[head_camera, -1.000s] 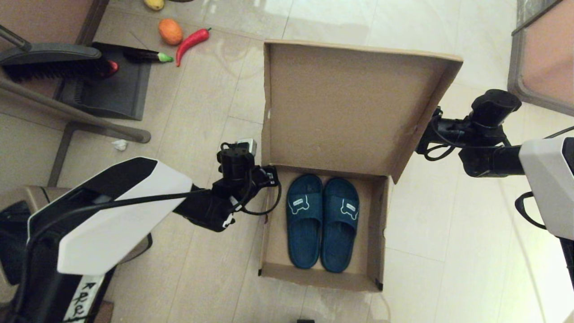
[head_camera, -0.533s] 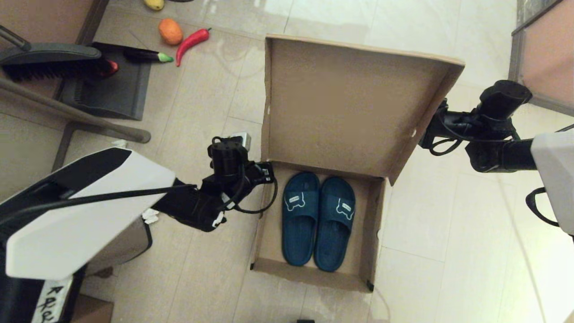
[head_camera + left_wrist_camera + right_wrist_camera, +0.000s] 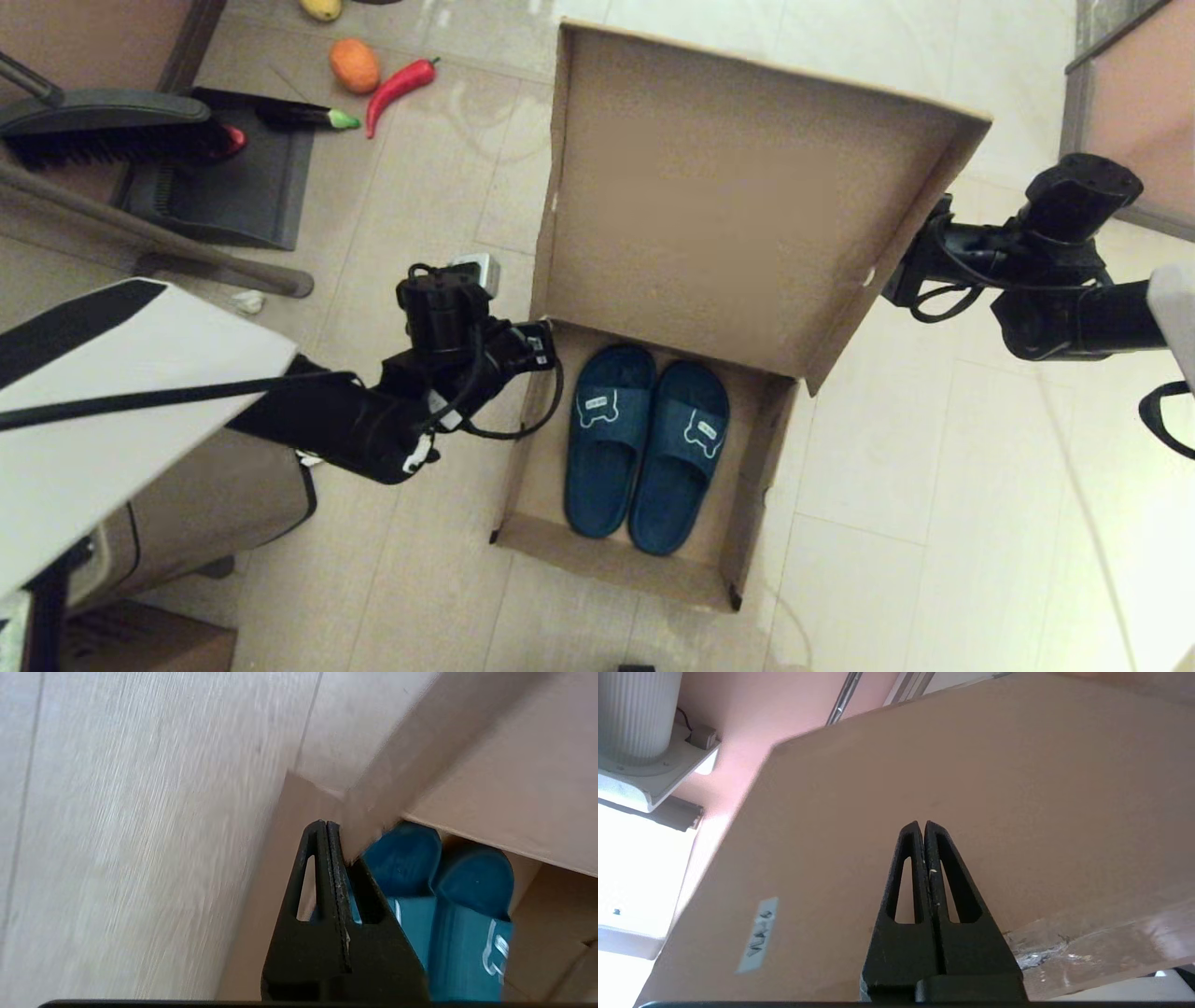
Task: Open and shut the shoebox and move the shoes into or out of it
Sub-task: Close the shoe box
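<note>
The brown shoebox [image 3: 607,558] sits open on the floor with its lid [image 3: 709,205] raised steeply. Both teal shoes [image 3: 644,448] lie side by side inside, toes toward the hinge. My left gripper [image 3: 541,342] is shut, with nothing between its fingers. It sits at the box's rear left corner, its tips [image 3: 325,825] against the lid's side flap, beside the shoes [image 3: 406,858]. My right gripper [image 3: 923,823] is shut, tips against the lid's outer face, near the white sticker [image 3: 756,935] and the tape [image 3: 1087,947]. The lid hides only its tips in the head view.
A dark dustpan [image 3: 224,177] and brush [image 3: 112,131] lie at far left. Beyond them are a red chilli [image 3: 401,84], an orange fruit [image 3: 355,65] and an aubergine [image 3: 308,117]. A furniture leg [image 3: 187,252] slants across the floor, and a cabinet [image 3: 1130,112] stands at far right.
The lid's free edge has swung higher. The box base has slid and turned toward my left. My left gripper moved left with the corner, and my right arm rose behind the lid.
</note>
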